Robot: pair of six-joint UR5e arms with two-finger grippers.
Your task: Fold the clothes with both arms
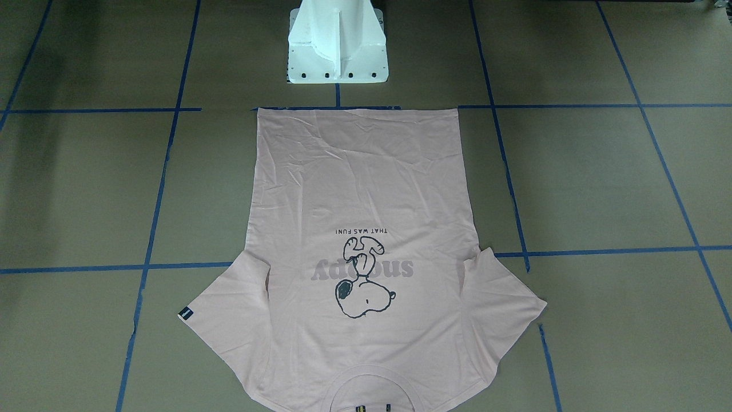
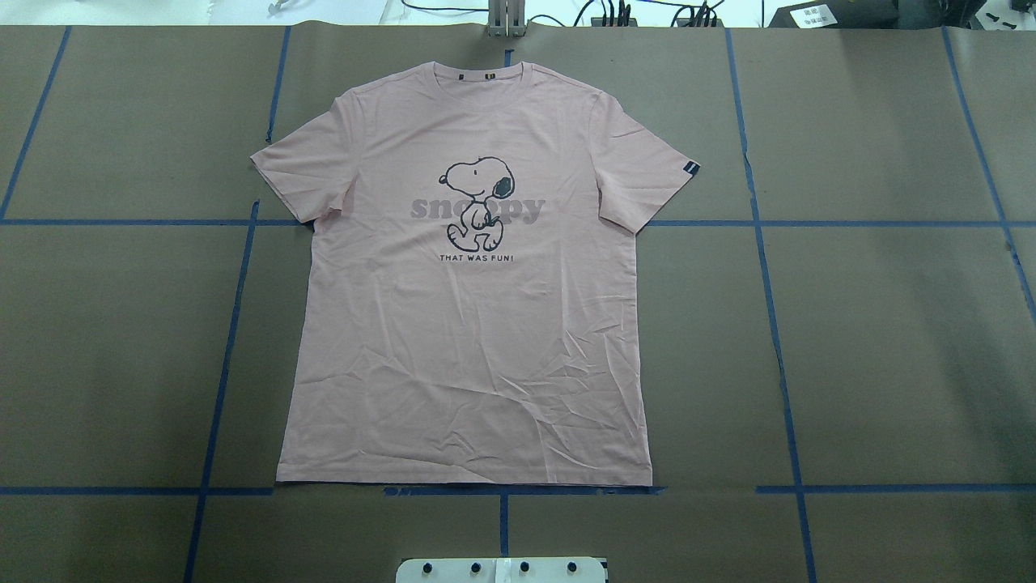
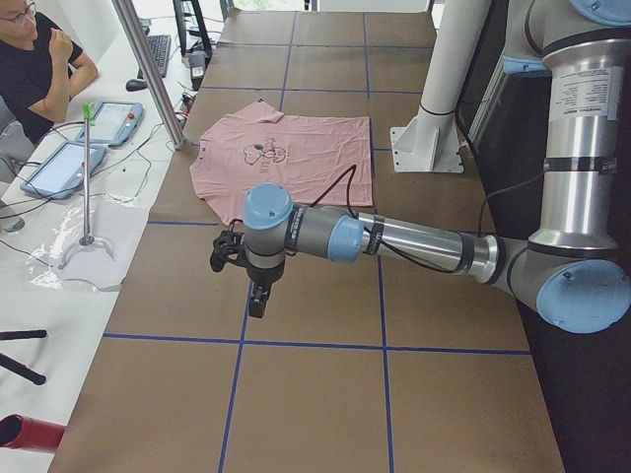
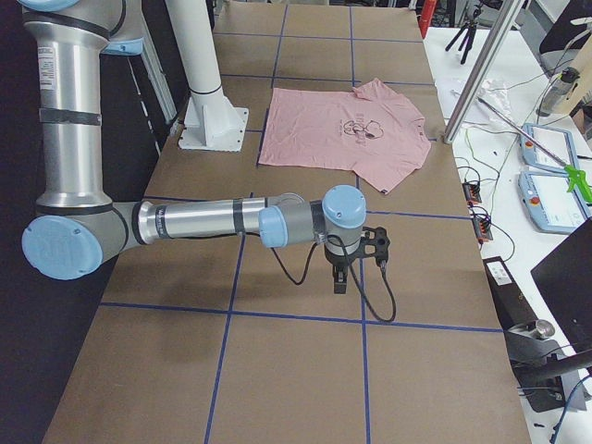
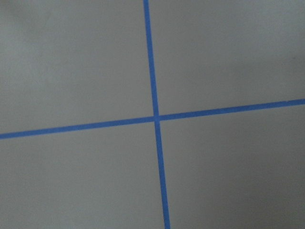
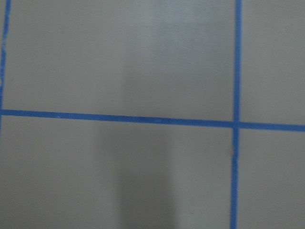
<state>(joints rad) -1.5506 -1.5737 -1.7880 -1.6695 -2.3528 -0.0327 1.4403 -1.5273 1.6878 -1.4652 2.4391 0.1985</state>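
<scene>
Lying flat mid counter (image 2: 890,340), print up: T-shirt (image 2: 469,356). Well off it hang left pincer (image 3: 255,301) & right pincer (image 4: 339,277); can't tell if apart/together. Suggest gripping 2 sleeve edges evenly, lifting level.

Left arm (image 3: 414,241): upper section upright, forearm stretched out level, wrist bent so the left gripper (image 3: 256,299) points straight down. Right arm (image 4: 194,222): same pose, mirrored, with the right gripper (image 4: 339,280) pointing down. Finger spacing on both grippers too small to judge.
</scene>
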